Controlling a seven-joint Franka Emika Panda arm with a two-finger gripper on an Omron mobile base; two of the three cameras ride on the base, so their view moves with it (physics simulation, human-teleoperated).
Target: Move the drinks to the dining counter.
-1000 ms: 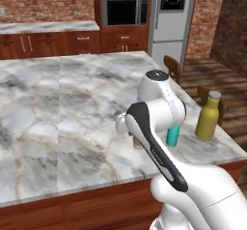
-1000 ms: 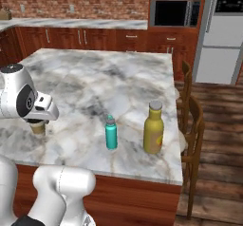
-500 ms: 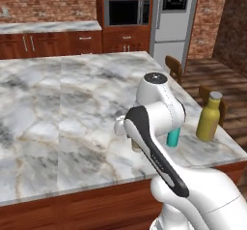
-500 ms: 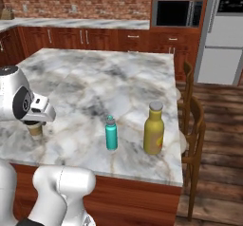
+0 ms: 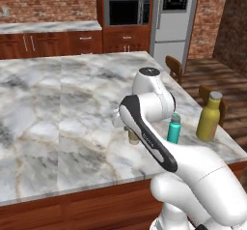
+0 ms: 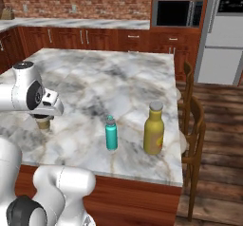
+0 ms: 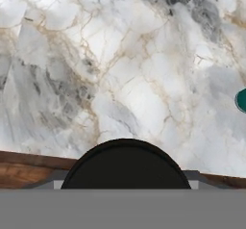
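Drinks are near the marble dining counter's [image 6: 142, 73] near edge: the small tan paper cup [image 6: 43, 123], its round black lid [image 7: 126, 164] shut so any contents are hidden, is held in the gripper [image 6: 45, 112]. Further along that edge are the capped teal bottle [image 6: 111, 133] and then the taller mustard-yellow bottle [image 6: 154, 128] with a grey cap, upright, apart, by the wooden chairs [image 6: 193, 139]. Beyond the smooth grey-veined slab run red-brown cabinets [image 6: 95, 39], a built-in microwave [image 6: 177, 13], a steel fridge [image 6: 225, 32] and a brick wall [image 6: 42, 2].
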